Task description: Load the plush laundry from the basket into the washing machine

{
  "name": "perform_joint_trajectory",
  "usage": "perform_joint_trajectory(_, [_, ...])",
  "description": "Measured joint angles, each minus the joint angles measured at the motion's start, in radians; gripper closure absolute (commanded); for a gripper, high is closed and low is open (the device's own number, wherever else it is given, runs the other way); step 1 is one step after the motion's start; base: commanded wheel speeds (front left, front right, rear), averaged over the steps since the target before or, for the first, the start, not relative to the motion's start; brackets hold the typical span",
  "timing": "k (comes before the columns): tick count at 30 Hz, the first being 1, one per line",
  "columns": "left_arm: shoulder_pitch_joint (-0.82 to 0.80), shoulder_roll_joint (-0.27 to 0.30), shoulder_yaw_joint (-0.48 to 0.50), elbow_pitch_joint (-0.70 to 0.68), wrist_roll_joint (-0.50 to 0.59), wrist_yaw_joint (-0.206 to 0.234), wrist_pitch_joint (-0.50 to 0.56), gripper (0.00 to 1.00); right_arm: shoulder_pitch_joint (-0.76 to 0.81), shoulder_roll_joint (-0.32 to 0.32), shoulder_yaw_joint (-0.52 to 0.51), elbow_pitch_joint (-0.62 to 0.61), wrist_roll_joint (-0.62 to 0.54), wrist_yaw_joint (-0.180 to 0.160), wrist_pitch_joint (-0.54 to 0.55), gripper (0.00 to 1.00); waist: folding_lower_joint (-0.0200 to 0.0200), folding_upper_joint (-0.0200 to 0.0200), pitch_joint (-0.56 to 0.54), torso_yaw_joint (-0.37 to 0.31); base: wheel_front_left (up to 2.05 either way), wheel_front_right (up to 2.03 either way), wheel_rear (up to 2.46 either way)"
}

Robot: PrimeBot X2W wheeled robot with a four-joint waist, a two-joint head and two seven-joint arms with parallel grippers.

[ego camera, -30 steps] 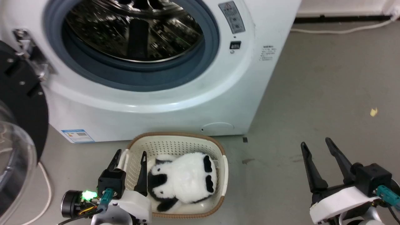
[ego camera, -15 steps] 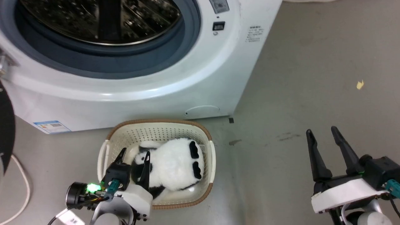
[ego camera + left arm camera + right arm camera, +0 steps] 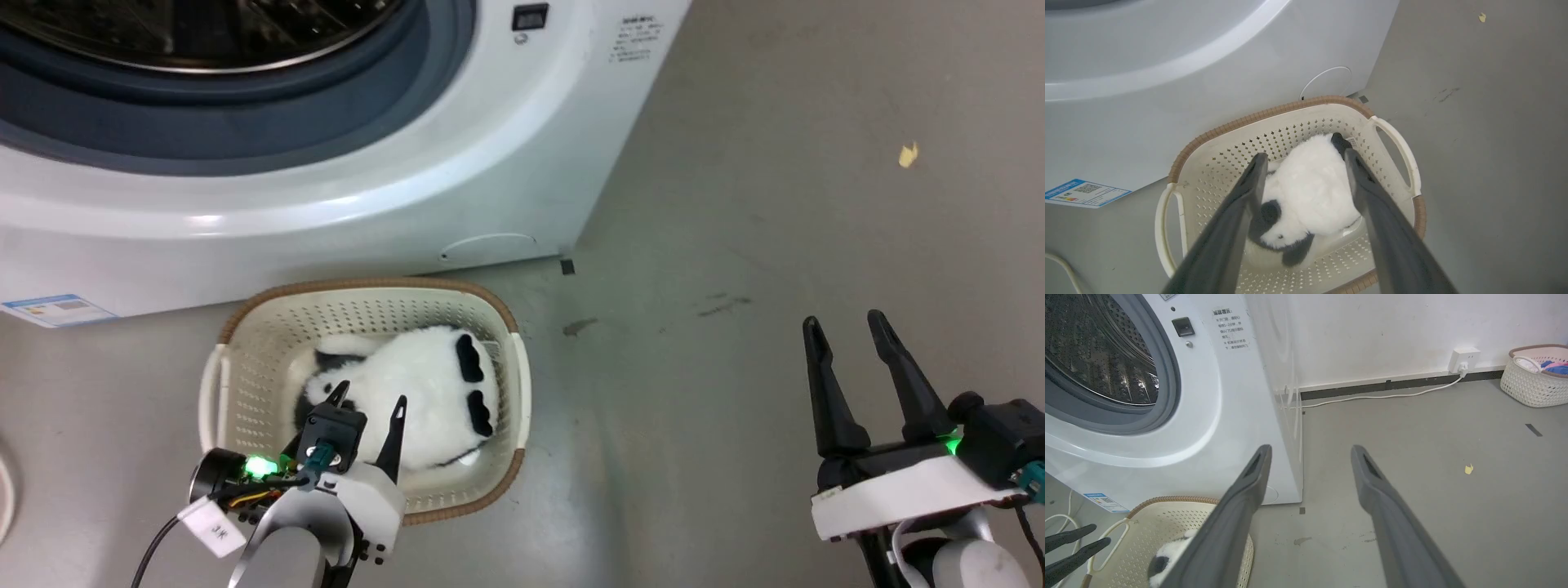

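The plush laundry (image 3: 416, 384), a white and black panda toy, lies in the cream basket (image 3: 245, 367) on the floor before the washing machine (image 3: 326, 204). The machine's grey gasket and steel drum stand uncovered at the top of the head view. My left gripper (image 3: 371, 392) is open over the near side of the toy. In the left wrist view its fingers (image 3: 1305, 155) flank the plush laundry (image 3: 1314, 183) inside the basket (image 3: 1216, 134); I cannot tell whether they touch it. My right gripper (image 3: 842, 318) hangs open and empty over bare floor, far right of the basket.
A second woven basket (image 3: 1535, 375) with clothes stands by the far wall, near a wall socket (image 3: 1464, 359) and a white cable (image 3: 1372, 396). A yellow scrap (image 3: 907, 153) lies on the grey floor. The washer carries a blue label (image 3: 53, 309) low on its front.
The head camera has tilted down, so the washer slid up in the frame. My left gripper moved from the basket's left rim to over the toy. The right gripper stayed open.
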Motion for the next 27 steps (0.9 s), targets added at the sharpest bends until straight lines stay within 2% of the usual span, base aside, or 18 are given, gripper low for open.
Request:
perform_joint_trajectory(12, [-0.12, 0.041, -0.038, 0.189, -0.004, -0.012, 0.019, 0.0, -0.03, 0.0, 0.011, -0.004, 0.037, 0.0, -0.025, 0.0, 0.0, 0.0, 0.092, -0.049, 0.0, 0.0, 0.0])
perform_joint_trajectory(16, [-0.177, 0.056, -0.034, 0.256, -0.015, 0.031, 0.044, 0.0, -0.039, 0.0, 0.012, -0.006, 0.06, 0.0, -0.035, 0.0, 0.0, 0.0, 0.129, -0.064, 0.0, 0.0, 0.0])
perform_joint_trajectory(20, [-0.228, 0.064, -0.049, 0.309, -0.015, 0.031, 0.046, 0.0, -0.048, 0.0, 0.016, -0.007, 0.065, 0.0, -0.044, 0.0, 0.0, 0.0, 0.163, -0.08, 0.0, 0.0, 0.0])
perform_joint_trajectory(27, [-0.32, 0.074, -0.08, 0.419, -0.024, -0.003, 0.102, 0.0, -0.077, 0.0, 0.025, -0.008, 0.106, 0.0, -0.057, 0.0, 0.0, 0.0, 0.222, -0.115, 0.0, 0.0, 0.0])
